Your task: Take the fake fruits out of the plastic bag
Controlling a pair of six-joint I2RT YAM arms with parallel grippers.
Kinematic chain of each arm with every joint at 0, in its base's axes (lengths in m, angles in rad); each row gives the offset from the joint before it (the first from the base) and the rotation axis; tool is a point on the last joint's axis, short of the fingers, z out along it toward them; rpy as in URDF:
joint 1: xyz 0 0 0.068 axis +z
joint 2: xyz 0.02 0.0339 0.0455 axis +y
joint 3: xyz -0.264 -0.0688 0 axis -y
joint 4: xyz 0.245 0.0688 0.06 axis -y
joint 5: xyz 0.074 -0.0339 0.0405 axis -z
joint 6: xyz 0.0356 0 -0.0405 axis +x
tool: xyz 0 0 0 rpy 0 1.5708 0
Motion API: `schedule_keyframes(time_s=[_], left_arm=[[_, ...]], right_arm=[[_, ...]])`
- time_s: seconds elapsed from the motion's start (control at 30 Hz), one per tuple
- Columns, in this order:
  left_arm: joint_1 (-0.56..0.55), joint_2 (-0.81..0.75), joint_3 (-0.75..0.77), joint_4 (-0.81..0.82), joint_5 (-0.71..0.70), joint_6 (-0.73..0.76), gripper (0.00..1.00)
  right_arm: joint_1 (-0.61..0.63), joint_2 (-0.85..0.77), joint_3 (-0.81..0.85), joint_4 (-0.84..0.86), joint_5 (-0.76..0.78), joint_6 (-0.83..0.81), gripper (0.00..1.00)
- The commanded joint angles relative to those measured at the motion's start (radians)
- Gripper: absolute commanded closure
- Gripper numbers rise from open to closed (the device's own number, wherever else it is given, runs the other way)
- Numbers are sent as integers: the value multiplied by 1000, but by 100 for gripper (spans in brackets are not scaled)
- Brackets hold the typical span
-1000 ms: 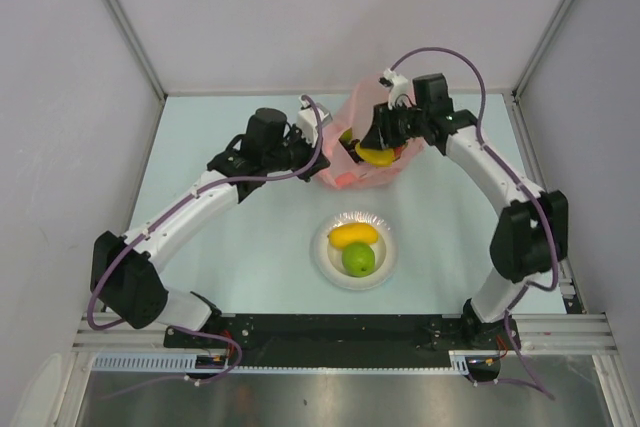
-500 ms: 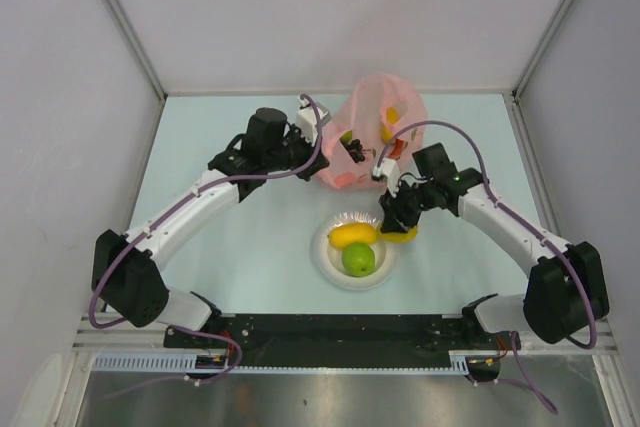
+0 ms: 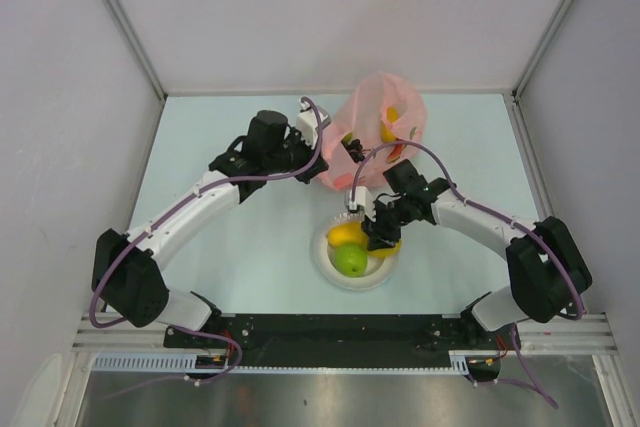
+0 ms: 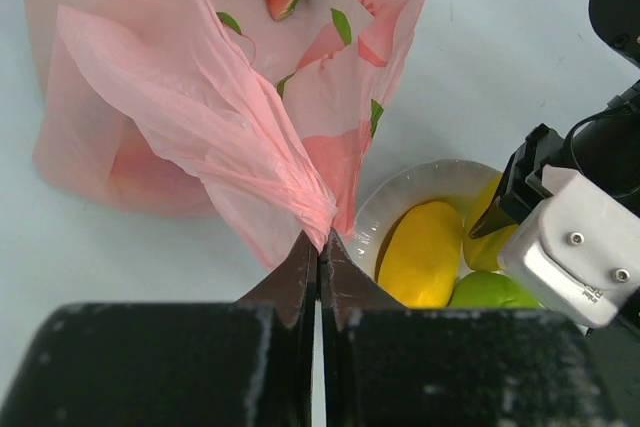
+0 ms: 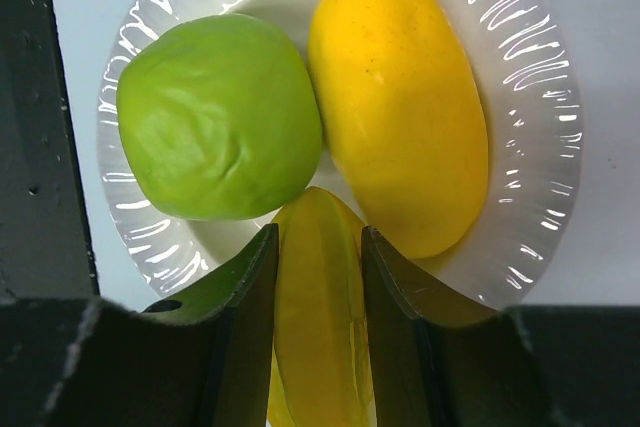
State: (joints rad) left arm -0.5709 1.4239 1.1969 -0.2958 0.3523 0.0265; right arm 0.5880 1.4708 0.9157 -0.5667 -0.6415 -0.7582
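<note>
Two already on plate: apple, mango; my right gripper pinches a yellow fruit over it, left gripper pressed together on bag edge.

Bright, even light falls from overhead; shadows beneath the arms are faint. White glare streaks the ribbed rim of the plate just ahead of the right gripper, whose dark fingers blur near the lens around a sharp yellow fruit. Light glows through the pink bag ahead of the left gripper, its tips soft-edged.
</note>
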Motion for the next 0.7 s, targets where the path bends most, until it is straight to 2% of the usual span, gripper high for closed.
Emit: schedule_keyframes(time_s=[0.0,0.1,0.27,0.33,0.37,0.4,0.43,0.47,0.5,0.67], left_arm=[[2,-5,-2,21,16,7,100],[2,6,0,30,22,-2,100],[2,26,21,21,30,-10,100],[2,32,29,6,25,-7,100],[0,35,39,1,27,-7,100],[-3,44,43,0,33,-5,100],[-6,47,47,-5,37,-4,100],[-10,53,55,-3,40,-4,100],[-14,66,56,-2,43,-7,100],[-15,84,59,18,50,-14,100]], right_arm=[[-2,8,5,-18,-33,-124,73],[-2,17,3,-44,-64,-159,68],[9,36,3,-58,-142,-181,73],[15,43,3,-96,-156,-225,68],[16,46,3,-110,-156,-239,61],[18,42,5,-134,-156,-257,41],[19,37,3,-145,-155,-280,33],[18,30,5,-147,-150,-280,14],[19,19,3,-144,-146,-279,2],[-37,-122,15,-122,-118,-268,0]])
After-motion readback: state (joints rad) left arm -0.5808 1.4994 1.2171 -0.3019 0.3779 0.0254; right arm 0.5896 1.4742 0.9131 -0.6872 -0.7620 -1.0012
